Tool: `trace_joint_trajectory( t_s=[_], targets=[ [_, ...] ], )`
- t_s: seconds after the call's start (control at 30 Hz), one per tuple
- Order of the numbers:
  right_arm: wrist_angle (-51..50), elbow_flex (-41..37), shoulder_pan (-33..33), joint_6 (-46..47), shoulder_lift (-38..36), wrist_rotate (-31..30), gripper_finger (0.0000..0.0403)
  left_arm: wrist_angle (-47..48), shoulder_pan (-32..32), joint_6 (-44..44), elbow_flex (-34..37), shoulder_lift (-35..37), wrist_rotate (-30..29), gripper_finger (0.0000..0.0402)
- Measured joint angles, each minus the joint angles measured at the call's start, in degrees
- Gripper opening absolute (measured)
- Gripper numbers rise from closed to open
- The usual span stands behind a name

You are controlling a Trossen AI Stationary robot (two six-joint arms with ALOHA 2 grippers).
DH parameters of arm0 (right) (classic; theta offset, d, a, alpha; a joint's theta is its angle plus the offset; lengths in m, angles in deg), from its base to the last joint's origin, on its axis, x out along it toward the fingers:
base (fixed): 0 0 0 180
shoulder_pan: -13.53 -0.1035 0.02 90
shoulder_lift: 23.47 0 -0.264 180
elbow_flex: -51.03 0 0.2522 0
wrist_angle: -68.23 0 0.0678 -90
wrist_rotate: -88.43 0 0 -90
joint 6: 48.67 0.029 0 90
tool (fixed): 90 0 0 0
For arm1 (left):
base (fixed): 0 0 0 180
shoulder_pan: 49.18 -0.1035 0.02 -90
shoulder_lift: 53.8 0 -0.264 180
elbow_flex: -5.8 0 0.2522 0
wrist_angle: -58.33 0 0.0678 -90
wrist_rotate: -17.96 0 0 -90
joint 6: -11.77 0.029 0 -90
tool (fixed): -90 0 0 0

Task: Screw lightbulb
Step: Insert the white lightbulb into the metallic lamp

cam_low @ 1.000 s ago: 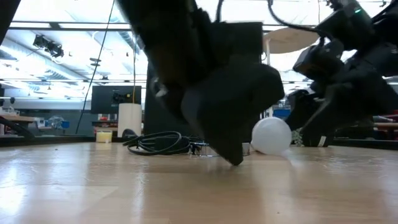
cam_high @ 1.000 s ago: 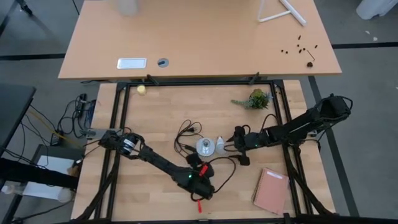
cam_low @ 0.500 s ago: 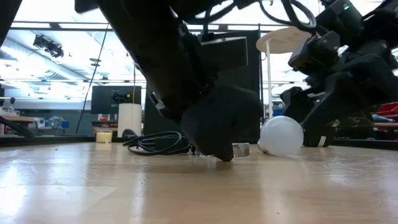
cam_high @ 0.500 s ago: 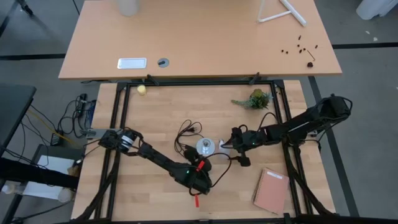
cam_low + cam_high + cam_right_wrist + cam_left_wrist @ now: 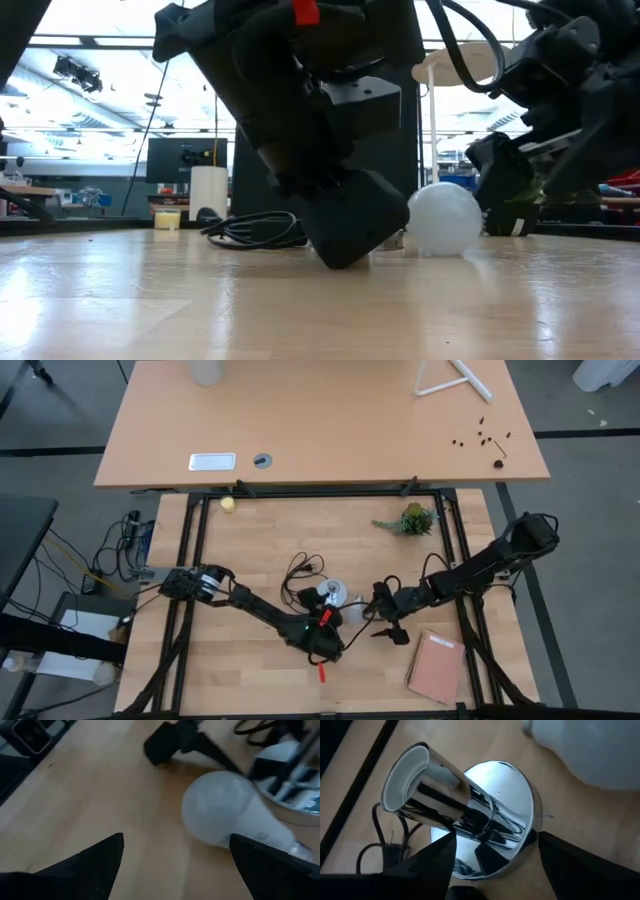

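Observation:
The white lightbulb (image 5: 225, 815) lies on its side on the wooden table, its greyish screw base (image 5: 300, 851) toward the chrome socket (image 5: 470, 810). The bulb also shows in the low view (image 5: 445, 218) and the high view (image 5: 352, 607). The socket stands on its round disc base (image 5: 330, 592), tube tilted. My left gripper (image 5: 492, 845) is open, its fingers on either side of the disc base. My right gripper (image 5: 175, 845) is open just short of the bulb's round end, apart from it. My left gripper's fingers (image 5: 440, 857) stand at opposite sides of the socket disc's rim (image 5: 530, 827), coming low from the table's near side. I cannot tell whether they touch it. The disc rests flat on the table.
The socket's black cord (image 5: 300, 575) lies coiled on the table's left of the disc. A pink notebook (image 5: 437, 665) lies near the front right. A small plant (image 5: 410, 520) and a yellowish ball (image 5: 228, 504) sit toward the far edge.
My left gripper has gone from near the front edge toward the socket and now straddles its disc. My right gripper has drawn back from the bulb toward the table's near edge. The bulb has rolled a little toward the near edge.

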Motion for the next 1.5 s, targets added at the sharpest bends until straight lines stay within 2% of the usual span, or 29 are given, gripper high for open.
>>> trace_joint_trajectory(
  t_s=[0.2,0.33,0.5,0.63,0.73,0.9,1.03,1.2,1.4,1.5],
  targets=[
    [0.95,-0.04,-0.34,2.37,1.95,-1.89,0.0372,1.48,-0.04,2.69,-1.92,-0.17,0.53,0.0282],
    [0.72,-0.04,-0.32,2.02,1.82,-2.41,0.0372,9.35,0.57,3.77,-5.90,-0.57,0.85,0.0282],
    [0.13,-0.04,0.80,1.79,1.49,-2.46,0.0372,14.80,1.09,3.50,-10.01,-0.57,7.00,0.0282],
    [-1.55,-0.04,1.99,1.78,-0.27,-1.92,0.0372,15.62,1.85,3.07,-13.07,-0.58,11.89,0.0282],
    [-4.48,-0.04,2.83,1.57,-1.65,-1.89,0.0372,18.44,2.58,1.51,-16.43,-0.44,13.62,0.0282],
    [-8.17,-0.04,3.93,-1.56,-2.53,-2.77,0.0372,17.31,4.42,-3.65,-19.84,-0.26,15.18,0.0282],
    [-8.57,-0.03,5.08,-4.11,-2.14,-2.92,0.0372,9.53,7.22,-7.44,-19.08,-0.20,13.91,0.0282],
    [-8.19,-0.04,5.67,-5.01,-2.03,-3.06,0.0372,0.66,10.55,-14.52,-14.47,-0.20,5.56,0.0282],
    [-5.30,-0.02,3.40,-5.44,-1.29,-2.99,0.0372,-4.28,13.07,-21.63,-8.36,-0.20,-4.17,0.0282],
    [-4.79,0.87,1.68,-5.56,0.40,-3.00,0.0372,-4.69,13.78,-24.29,-6.39,-0.17,-5.89,0.0282]
  ],
)
